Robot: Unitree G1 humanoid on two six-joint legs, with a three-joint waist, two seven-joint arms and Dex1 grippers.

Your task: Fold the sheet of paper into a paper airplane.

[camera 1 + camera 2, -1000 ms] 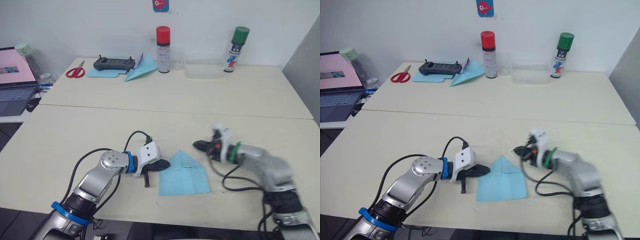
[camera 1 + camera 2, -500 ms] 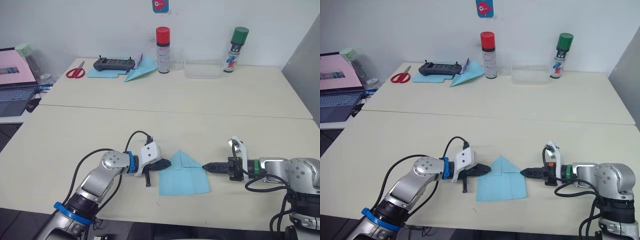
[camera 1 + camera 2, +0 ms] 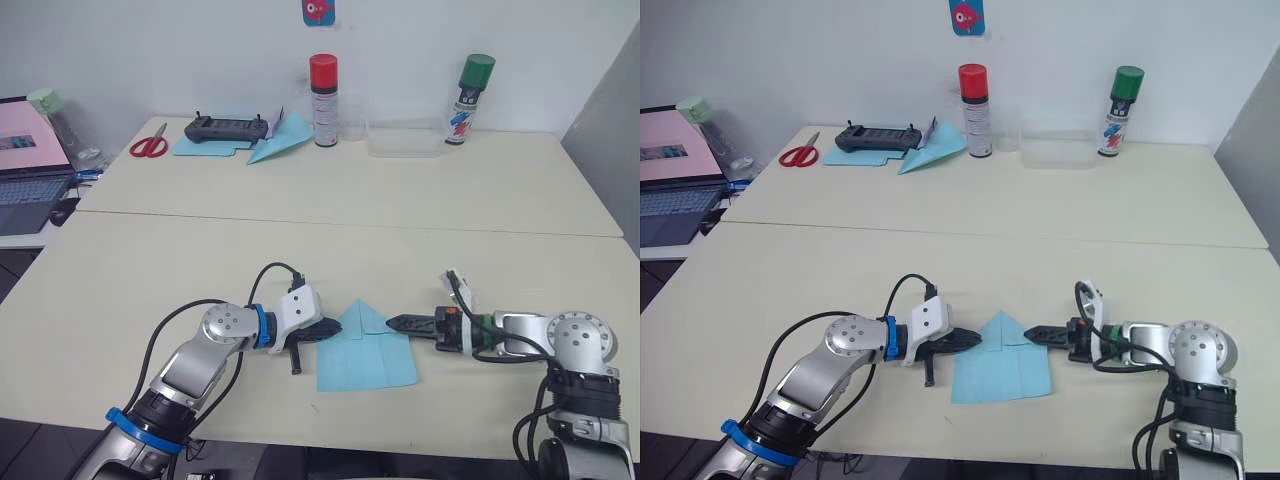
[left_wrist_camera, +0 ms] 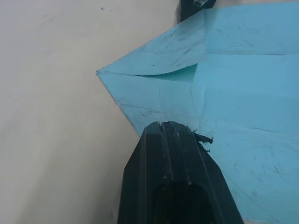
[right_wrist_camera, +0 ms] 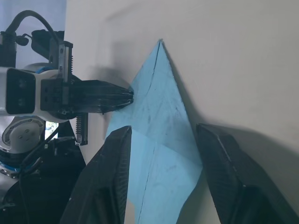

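- The thin light blue sheet of paper [image 3: 366,349], its top corners folded into a point, lies flat on the pale tabletop [image 3: 200,250] between the two arms.
- The left gripper [image 3: 330,329] has its black fingers [image 4: 174,154] pressed together, tips touching the sheet's left edge.
- The right gripper [image 5: 163,154] has fingers [image 5: 110,172] spread wide, straddling the sheet's right edge.
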